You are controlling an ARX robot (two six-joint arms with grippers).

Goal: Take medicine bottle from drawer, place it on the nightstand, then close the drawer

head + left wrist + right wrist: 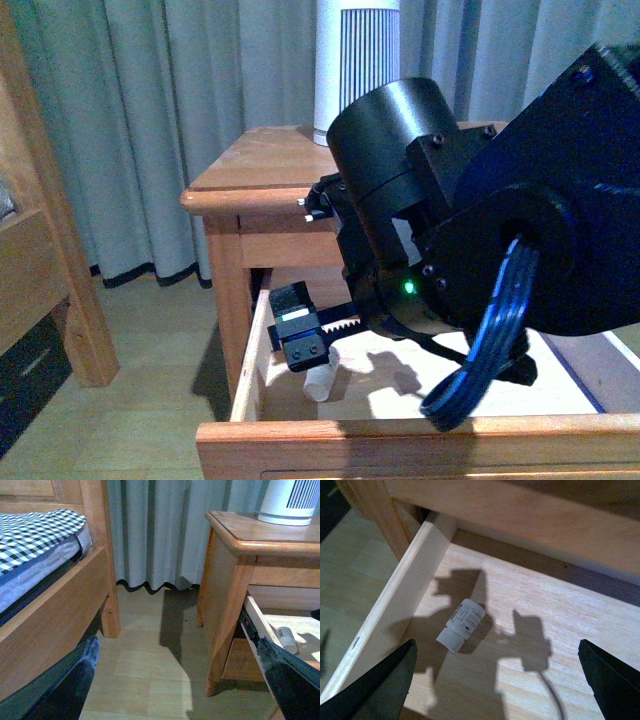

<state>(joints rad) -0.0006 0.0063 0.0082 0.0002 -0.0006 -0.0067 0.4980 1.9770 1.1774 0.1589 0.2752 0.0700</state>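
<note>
The medicine bottle (461, 625), small and white with a printed label, lies on its side on the pale floor of the open drawer (395, 607), near the side wall. My right gripper (496, 647) hangs open above the drawer floor, the bottle a little past the gap between its jaws and toward one finger. In the front view one black finger (299, 335) sits just over the bottle (318, 383), behind the drawer front (400, 440). My left gripper (179, 647) is open over the floor beside the nightstand (260, 540), holding nothing. The bottle (286, 638) shows there too.
A tall white slatted cylinder (357, 65) stands at the back of the nightstand top (255, 160). A wooden bed frame (60, 610) with checked bedding is to the left, with bare floor (150, 655) between it and the nightstand. Grey curtains (150, 120) hang behind.
</note>
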